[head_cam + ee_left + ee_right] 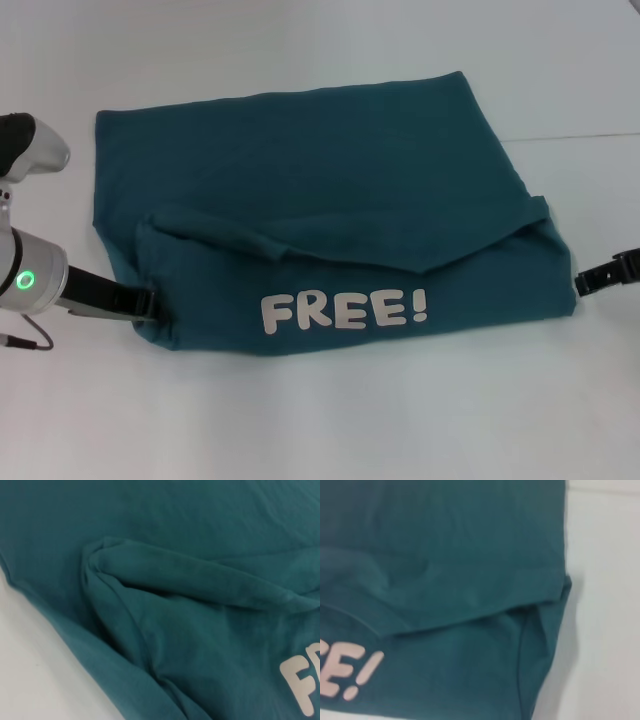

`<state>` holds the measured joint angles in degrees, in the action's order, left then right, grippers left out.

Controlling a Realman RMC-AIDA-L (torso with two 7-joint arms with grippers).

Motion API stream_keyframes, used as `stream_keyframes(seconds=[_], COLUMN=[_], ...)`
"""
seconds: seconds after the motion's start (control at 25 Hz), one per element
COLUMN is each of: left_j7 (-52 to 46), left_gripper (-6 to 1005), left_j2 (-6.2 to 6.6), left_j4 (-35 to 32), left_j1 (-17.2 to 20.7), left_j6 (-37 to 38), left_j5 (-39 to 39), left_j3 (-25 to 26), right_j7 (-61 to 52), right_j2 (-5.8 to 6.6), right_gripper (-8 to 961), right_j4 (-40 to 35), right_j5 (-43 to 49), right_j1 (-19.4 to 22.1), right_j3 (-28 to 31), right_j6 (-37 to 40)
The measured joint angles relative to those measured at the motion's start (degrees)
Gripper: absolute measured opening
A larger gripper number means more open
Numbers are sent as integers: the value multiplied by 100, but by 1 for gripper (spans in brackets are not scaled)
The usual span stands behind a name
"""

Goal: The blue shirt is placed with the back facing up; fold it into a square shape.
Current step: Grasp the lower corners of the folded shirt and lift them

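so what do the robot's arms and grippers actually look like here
The left arm is a silver-grey cylinder with a glowing green ring light, a white-and-black segment above it, and a thin dark cable trailing below. It ends in a slim black left gripper. Of the right side only the narrow black right gripper shows. Both sit against the blue shirt.

I have the blue shirt [330, 190] lying folded on the table [320, 420], between my two grippers. My left gripper [148, 302] sits at the shirt's near left corner, touching the cloth edge; my right gripper [585, 282] is just beside the near right corner. Between them runs the lettering [345, 310] (on the near band), with a folded flap lying over the cloth just behind it.
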<state>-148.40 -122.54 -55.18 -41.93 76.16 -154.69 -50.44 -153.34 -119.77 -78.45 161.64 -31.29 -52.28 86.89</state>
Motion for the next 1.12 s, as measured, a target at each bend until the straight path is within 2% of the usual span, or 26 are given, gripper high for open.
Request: stream_keyframes(seconds=[0.32, 0.56, 0.88, 1.12], left_j7=[-3, -37, -44, -32], left_gripper=[61, 61, 60, 60], left_j2=[26, 38, 37, 45], left_j4=[28, 27, 30, 31], left_j1=[-15, -18, -26, -33], left_j6=[18, -12, -37, -140], left_j5=[-2, 5, 4, 6], left_j3=[6, 18, 41, 84], right_j7=[17, 43, 85, 142], right_j2=[-3, -1, 25, 33], right_gripper=[893, 888, 881, 876], right_j4=[814, 1203, 1802, 1866], right_j5=[-48, -44, -15, -37], right_j1=[-106, -267, -533, -584], right_j3=[-20, -19, -19, 21], right_j6=[-849, -1193, -1482, -1482])
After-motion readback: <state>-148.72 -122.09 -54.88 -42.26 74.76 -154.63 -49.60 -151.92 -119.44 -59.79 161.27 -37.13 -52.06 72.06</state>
